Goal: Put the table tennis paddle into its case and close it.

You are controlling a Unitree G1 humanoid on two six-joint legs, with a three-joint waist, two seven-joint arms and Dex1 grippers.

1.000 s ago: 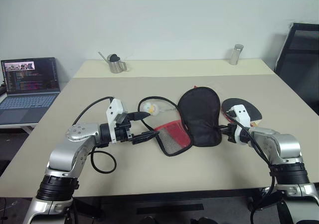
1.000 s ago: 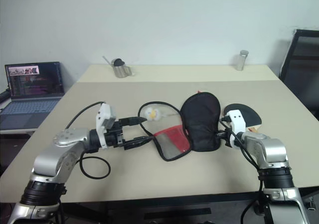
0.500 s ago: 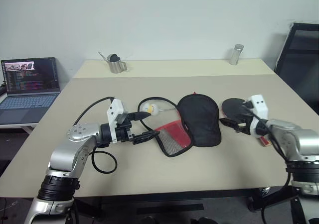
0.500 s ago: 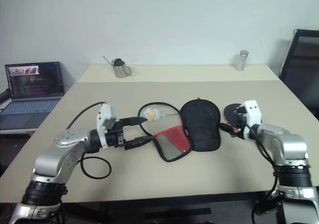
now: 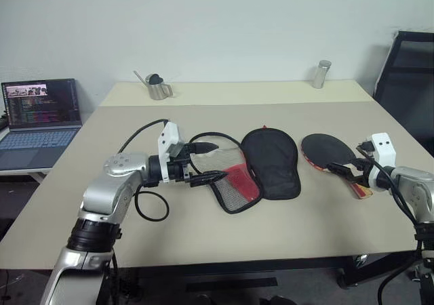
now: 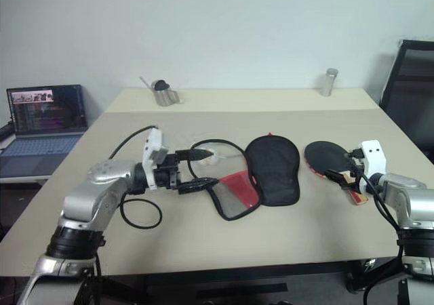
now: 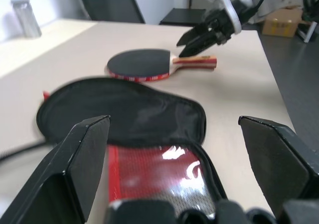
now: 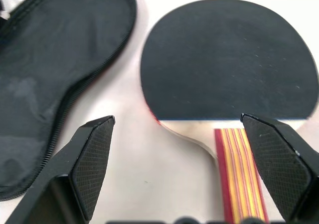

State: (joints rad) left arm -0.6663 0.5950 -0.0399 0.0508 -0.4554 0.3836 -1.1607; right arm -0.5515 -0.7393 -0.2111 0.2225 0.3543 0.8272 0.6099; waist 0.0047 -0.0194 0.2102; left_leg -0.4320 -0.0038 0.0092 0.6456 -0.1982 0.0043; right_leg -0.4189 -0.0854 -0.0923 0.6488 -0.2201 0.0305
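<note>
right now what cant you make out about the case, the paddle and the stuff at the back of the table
- Case: its near red part is cut off in the left wrist view by the left gripper.
- Paddle: handle end runs off the edge in the right wrist view.
- Laptop: screen text too small to read.
- Metal can: too small to see any label.

Beige table (image 5: 203,237), second matching table (image 5: 230,91) butted against it at 12 o'clock. On the near one: open black-and-red case (image 5: 261,169) at centre, paddle (image 5: 332,152) flat at 3 o'clock just beside it, black cable (image 5: 152,207) looping at 9. On the far one: metal jug (image 5: 158,87) at 11, metal shaker (image 5: 320,74) at 1.
</note>
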